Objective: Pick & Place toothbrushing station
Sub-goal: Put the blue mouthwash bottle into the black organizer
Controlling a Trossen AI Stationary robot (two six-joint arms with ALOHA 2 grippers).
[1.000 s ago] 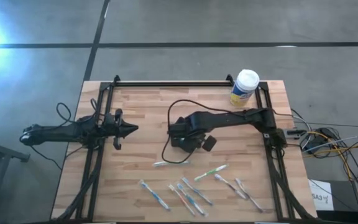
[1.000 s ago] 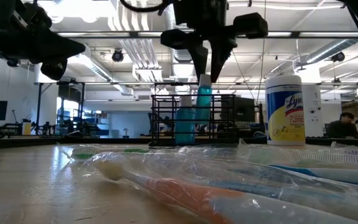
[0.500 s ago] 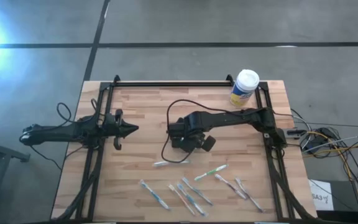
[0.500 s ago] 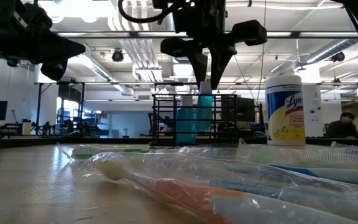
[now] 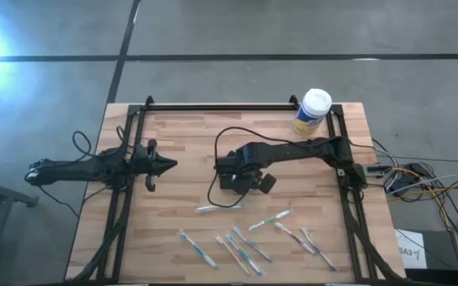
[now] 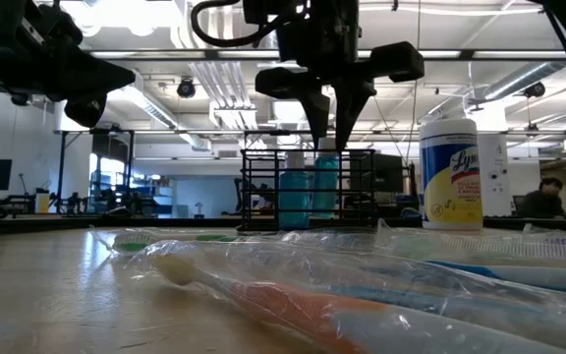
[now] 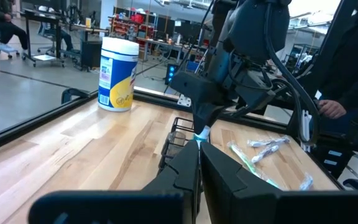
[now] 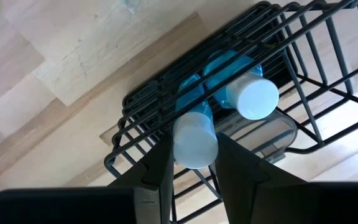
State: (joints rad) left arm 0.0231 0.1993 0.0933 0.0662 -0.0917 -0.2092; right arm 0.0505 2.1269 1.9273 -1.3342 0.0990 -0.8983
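Near the table's middle stood the caddy (image 6: 308, 187), and my right gripper (image 8: 194, 163) hung straight above it, fingers parted around the white cap of a blue tube (image 8: 195, 138) that sat inside the wire frame. A second blue tube (image 8: 248, 93) stood beside it in the same caddy. My left gripper (image 5: 170, 164) waited over the table's left side, fingers pressed together, holding nothing. Wrapped toothbrushes (image 5: 245, 242) lay scattered along the near edge, and a canister (image 5: 312, 110) stood at the far right corner.
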